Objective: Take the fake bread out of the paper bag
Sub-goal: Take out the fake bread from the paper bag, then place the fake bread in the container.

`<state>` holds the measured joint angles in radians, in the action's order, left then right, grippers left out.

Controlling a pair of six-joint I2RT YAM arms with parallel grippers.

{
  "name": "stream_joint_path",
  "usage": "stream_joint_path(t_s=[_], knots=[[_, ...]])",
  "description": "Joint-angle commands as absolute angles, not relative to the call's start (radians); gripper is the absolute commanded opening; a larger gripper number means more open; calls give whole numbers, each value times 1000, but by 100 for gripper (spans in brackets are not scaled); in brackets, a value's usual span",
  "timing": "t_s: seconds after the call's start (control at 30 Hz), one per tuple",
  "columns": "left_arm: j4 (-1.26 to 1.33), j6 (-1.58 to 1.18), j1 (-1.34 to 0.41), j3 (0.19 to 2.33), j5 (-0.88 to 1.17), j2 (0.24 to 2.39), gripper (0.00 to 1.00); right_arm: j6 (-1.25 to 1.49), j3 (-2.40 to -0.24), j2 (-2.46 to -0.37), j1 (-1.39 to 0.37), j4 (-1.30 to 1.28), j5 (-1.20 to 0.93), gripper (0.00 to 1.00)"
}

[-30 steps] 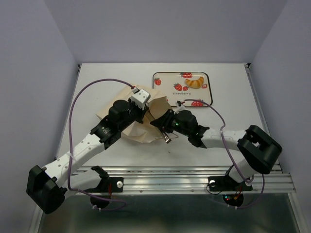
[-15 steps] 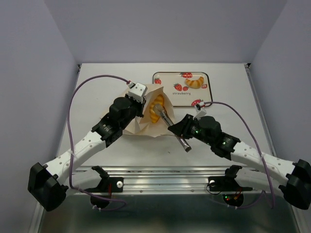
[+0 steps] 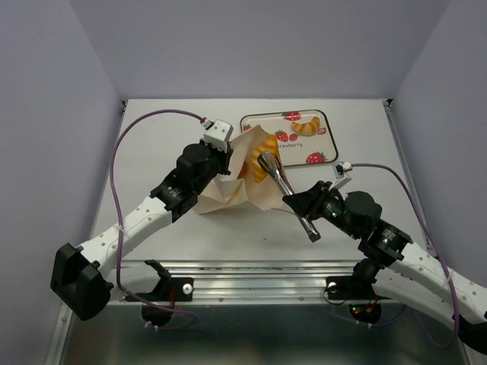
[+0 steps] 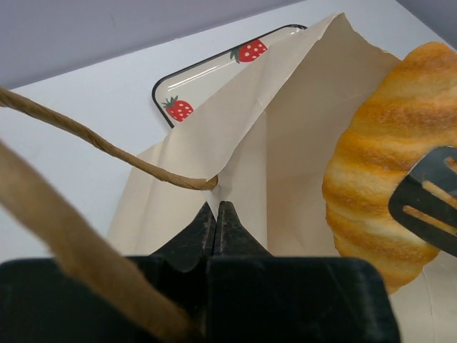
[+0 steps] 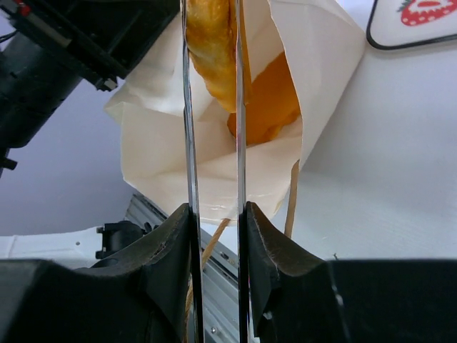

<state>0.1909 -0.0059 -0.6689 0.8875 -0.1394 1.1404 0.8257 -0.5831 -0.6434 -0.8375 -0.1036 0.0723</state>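
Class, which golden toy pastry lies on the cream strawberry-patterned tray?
The small curved croissant, alone on the tray; the braided loaf is at the tan paper bag's mouth.

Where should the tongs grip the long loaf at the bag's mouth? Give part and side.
Pinch the loaf across its narrow width, near the end poking out of the bag, entering with the tongs through the open mouth; paper walls block other sides.

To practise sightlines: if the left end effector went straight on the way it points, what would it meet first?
The paper bag: the left end effector is shut on its edge, so its creased wall lies straight ahead; the strawberry tray probably lies beyond, depth unclear.
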Motion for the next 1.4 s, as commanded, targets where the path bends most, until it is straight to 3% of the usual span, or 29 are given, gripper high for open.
stream_joint_path(t_s=[0.0, 0.33, 0.77, 0.97, 1.17, 1.37], knots=[[199, 6, -647, 919, -199, 1155, 0, 752, -664, -603, -838, -6, 28, 11], [207, -25, -643, 946, -164, 1198, 0, 680, -644, -663, -838, 181, -83, 13], [158, -94, -641, 979, -230, 1203, 0, 650, -463, -572, -838, 458, 225, 14], [118, -109, -643, 1009, -227, 1219, 0, 820, -358, -577, -838, 544, 489, 18], [94, -103, -643, 1029, -177, 1239, 0, 925, -235, -629, -838, 807, 667, 20], [74, -98, -653, 1048, -137, 1255, 0, 1089, -278, -755, -838, 703, 770, 25]])
